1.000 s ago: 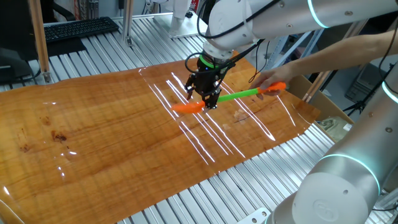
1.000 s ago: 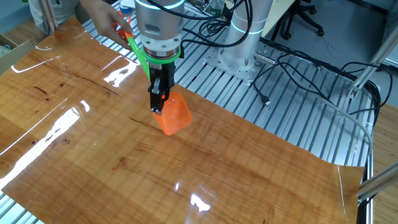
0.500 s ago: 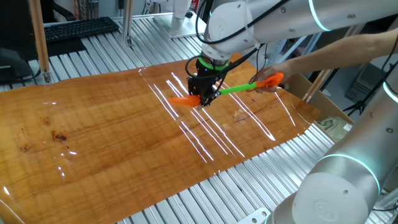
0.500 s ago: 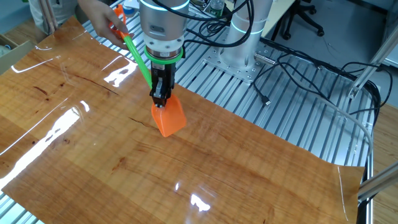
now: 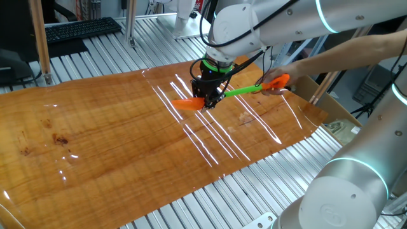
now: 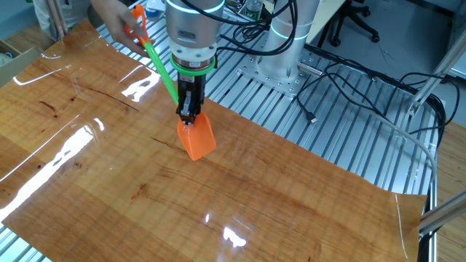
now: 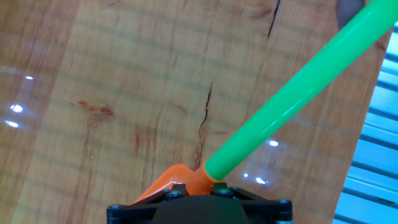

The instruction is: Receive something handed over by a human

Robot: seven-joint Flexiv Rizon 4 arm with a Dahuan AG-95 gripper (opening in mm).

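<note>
The toy shovel has an orange blade (image 5: 186, 103), a green shaft (image 5: 243, 91) and an orange end piece (image 5: 278, 81). My gripper (image 5: 206, 102) is shut on it where the shaft meets the blade and holds it above the wooden table (image 5: 95, 133). The human's hand (image 5: 275, 80) still holds the end piece, forearm reaching in from the right. In the other fixed view the gripper (image 6: 188, 116) clamps the blade (image 6: 197, 138), with the shaft (image 6: 161, 67) rising to the hand (image 6: 116, 16). In the hand view the shaft (image 7: 292, 93) runs up right from the orange neck (image 7: 180, 177).
The lower part of my own arm (image 5: 350, 191) stands at the lower right. A keyboard (image 5: 79, 28) lies at the back left. A cardboard box (image 5: 327, 108) sits off the table's right edge. Cables (image 6: 349, 80) and a robot base (image 6: 287, 44) lie on the metal frame beyond.
The gripper with the shovel has stayed about where it was; the shaft is tilted more steeply. The hand moved with the end piece. Little change in the last half second.
</note>
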